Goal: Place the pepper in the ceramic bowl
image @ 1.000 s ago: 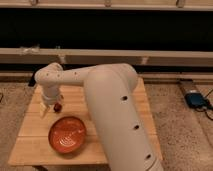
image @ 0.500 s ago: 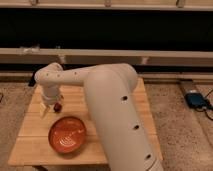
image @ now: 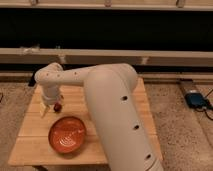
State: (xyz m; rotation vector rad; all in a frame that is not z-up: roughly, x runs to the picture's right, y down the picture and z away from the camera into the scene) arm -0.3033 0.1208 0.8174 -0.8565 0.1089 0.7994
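gripper (image: 51, 104): low over left of desk (image: 33, 134), grip state cannot tell
pepper (image: 58, 106): just beside gripper
ceramic bowl (image: 67, 135): near pepper, apart

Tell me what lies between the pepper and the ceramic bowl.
Only bare wooden table, as the camera view shows: the pepper is just beyond the far rim of the ceramic bowl. The claw is right at the pepper.

The big white robot arm (image: 115, 100) reaches to the left middle of the frame. Its hand (image: 49, 106) hangs low over the light wooden worktop (image: 30, 132). The small dark red round pepper (image: 58, 106) is just beside the hand. The wide orange-red ceramic bowl (image: 67, 135) with pale rings sits near it, at the lower left.
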